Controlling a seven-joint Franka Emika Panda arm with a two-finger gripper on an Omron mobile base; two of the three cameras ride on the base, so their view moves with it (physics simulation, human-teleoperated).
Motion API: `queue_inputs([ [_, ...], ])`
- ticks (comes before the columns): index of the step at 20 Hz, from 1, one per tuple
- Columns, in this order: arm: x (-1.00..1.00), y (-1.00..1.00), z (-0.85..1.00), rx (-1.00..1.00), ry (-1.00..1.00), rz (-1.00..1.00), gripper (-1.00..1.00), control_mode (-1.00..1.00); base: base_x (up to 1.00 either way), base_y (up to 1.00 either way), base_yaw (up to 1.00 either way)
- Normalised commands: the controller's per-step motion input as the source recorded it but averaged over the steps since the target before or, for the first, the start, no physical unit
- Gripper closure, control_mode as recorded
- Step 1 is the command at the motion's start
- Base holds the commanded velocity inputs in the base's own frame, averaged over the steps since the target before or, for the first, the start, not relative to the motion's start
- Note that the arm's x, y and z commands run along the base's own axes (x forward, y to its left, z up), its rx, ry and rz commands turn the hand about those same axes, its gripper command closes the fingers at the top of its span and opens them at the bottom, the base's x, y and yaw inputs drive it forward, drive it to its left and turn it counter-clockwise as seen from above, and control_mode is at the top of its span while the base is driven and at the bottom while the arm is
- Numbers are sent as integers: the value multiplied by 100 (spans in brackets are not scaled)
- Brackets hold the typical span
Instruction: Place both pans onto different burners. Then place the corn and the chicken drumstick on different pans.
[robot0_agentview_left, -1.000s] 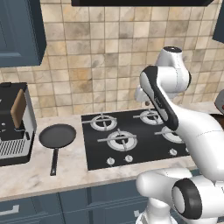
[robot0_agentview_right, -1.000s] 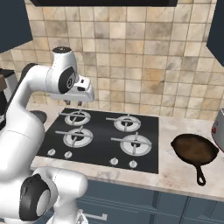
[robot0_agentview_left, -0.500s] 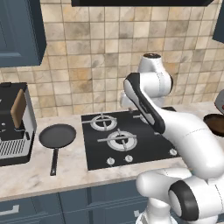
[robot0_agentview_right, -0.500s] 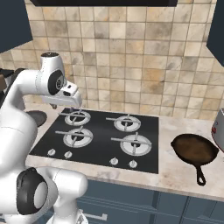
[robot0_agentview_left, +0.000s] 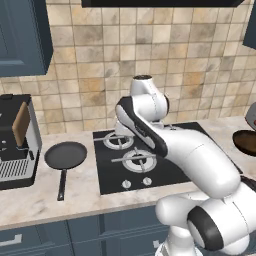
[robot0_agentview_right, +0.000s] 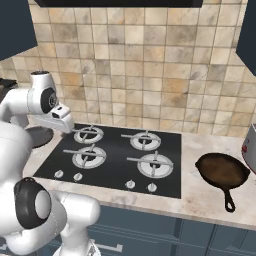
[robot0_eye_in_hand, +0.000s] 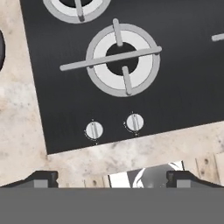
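Left base view: both pans, dark (robot0_agentview_left: 65, 155) and brown (robot0_agentview_right: 222, 170), off the burners (robot0_agentview_right: 89, 156); gripper (robot0_eye_in_hand: 112, 177) spread, empty.

The arm (robot0_agentview_left: 165, 140) is glossy white, built of thick rounded tube segments that swell into bulbous housings, filling the lower right of the left base view. Dark grey-black discs cap the joints: one (robot0_agentview_left: 205, 230) at lower right there, another (robot0_agentview_right: 34, 209) at lower left of the right base view. A white boxy hand block (robot0_agentview_right: 59, 116) has a dark slot. Two small dark finger tips (robot0_eye_in_hand: 39, 178) are blocky.
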Motion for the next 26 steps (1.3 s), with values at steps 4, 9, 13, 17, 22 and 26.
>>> queue_inputs([
  [4, -1, 62, -45, 0, 2, 0, -100, -100, 0, 0, 0],
  [9, -8, 58, -19, 1, 12, 0, -100, -100, 0, 0, 0],
  [13, -6, 58, -15, 0, 5, 0, -100, -100, 0, 0, 0],
  [17, -3, 57, -18, 0, 0, 0, -100, -100, 0, 0, 0],
  [22, 0, 55, -23, 0, 0, 0, -100, -100, 0, 0, 0],
  [26, 0, 51, -23, 0, 3, 0, -100, -100, 0, 0, 0],
])
